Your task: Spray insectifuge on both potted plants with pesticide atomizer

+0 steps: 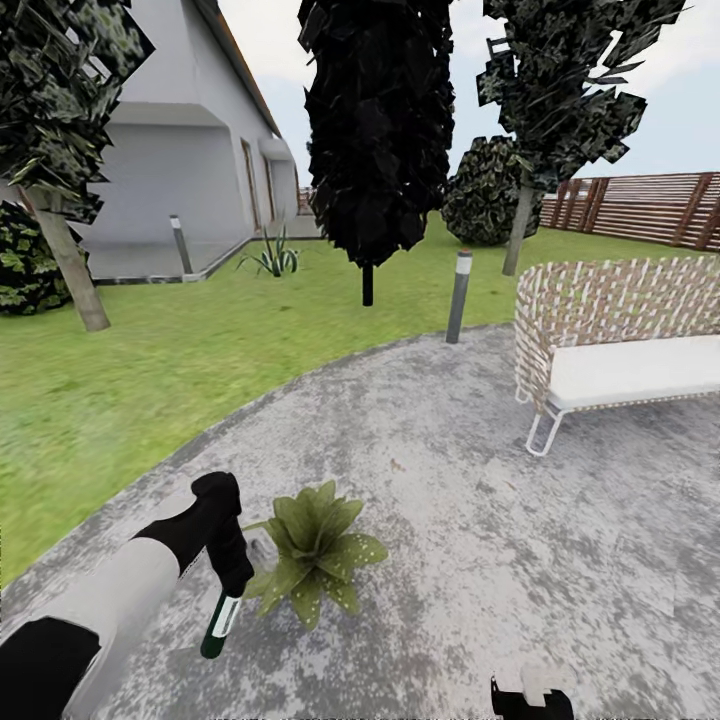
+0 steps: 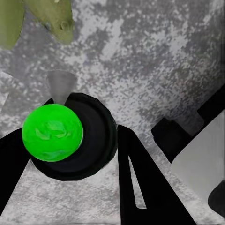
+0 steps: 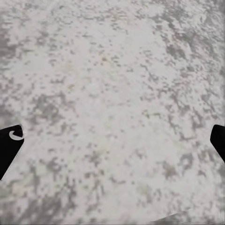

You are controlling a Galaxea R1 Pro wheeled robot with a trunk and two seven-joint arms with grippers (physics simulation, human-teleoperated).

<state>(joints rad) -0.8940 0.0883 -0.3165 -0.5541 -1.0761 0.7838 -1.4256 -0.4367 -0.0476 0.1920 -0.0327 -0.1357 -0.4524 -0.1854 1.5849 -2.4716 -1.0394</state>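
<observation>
My left claw (image 1: 228, 590) pinches the pesticide atomizer (image 1: 219, 622), which hangs bottom-down over the grey paved patio (image 1: 480, 520), just beside a potted plant (image 1: 315, 550). From my left wrist, the bottle's bright green end (image 2: 52, 132) sits between my black fingers (image 2: 140, 183). Further right stands a white wicker bench (image 1: 620, 345). My right claw (image 3: 112, 140) is spread wide over bare paving, empty.
</observation>
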